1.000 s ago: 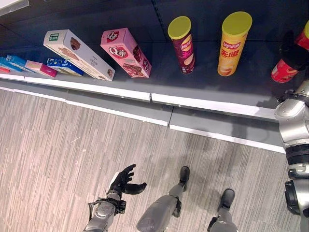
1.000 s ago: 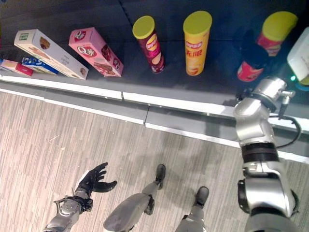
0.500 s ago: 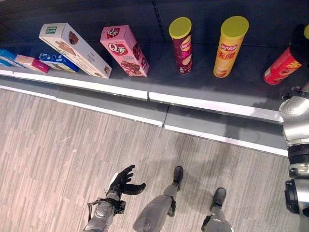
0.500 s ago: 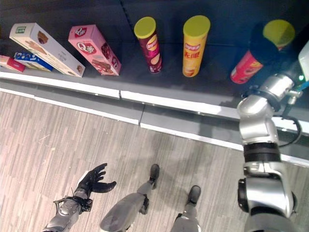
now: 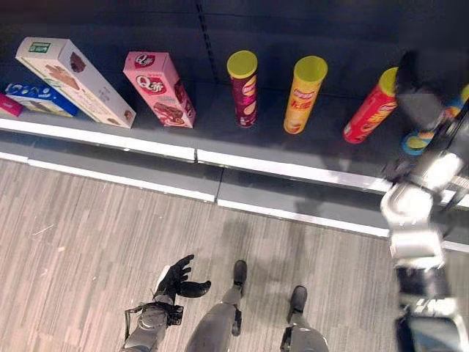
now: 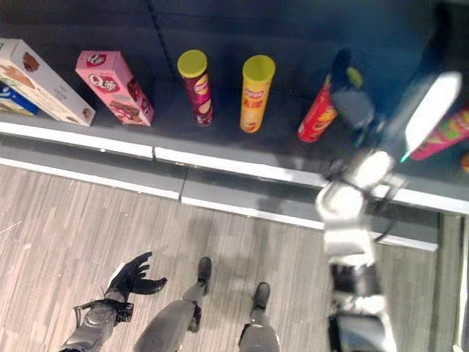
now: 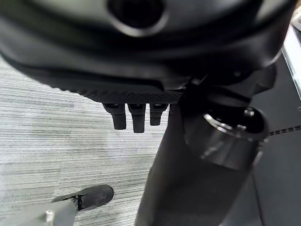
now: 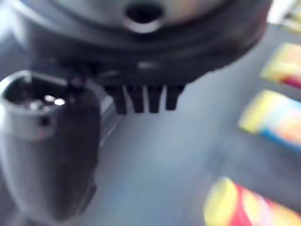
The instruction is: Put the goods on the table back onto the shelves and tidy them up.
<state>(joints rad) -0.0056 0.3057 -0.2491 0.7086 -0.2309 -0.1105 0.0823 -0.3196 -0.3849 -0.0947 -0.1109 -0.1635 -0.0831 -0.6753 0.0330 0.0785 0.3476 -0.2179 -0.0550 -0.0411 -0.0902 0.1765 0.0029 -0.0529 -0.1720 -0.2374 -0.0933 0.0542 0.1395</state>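
A red chip can [image 5: 368,110] with a yellow lid stands upright on the dark shelf [image 5: 212,128], to the right of an upright yellow can [image 5: 303,94] and a maroon can [image 5: 243,88]. My right hand [image 5: 415,101] reaches into the shelf beside the red can's upper end. In the right wrist view its fingers [image 8: 141,98] are straight and its thumb [image 8: 49,155] stands apart, with nothing between them. My left hand [image 5: 176,274] hangs open low over the floor, and its fingers [image 7: 134,117] are empty.
A pink box [image 5: 157,88], a long white box [image 5: 73,79] and a blue box [image 5: 40,100] stand further left on the shelf. More cans [image 6: 445,132] stand at the far right. The shelf's white front edge [image 5: 286,169] runs across above the striped grey floor [image 5: 73,242].
The camera has swung right and the whole picture has shifted. The red can stands upright as before. My right hand has risen; my left hand stays low.
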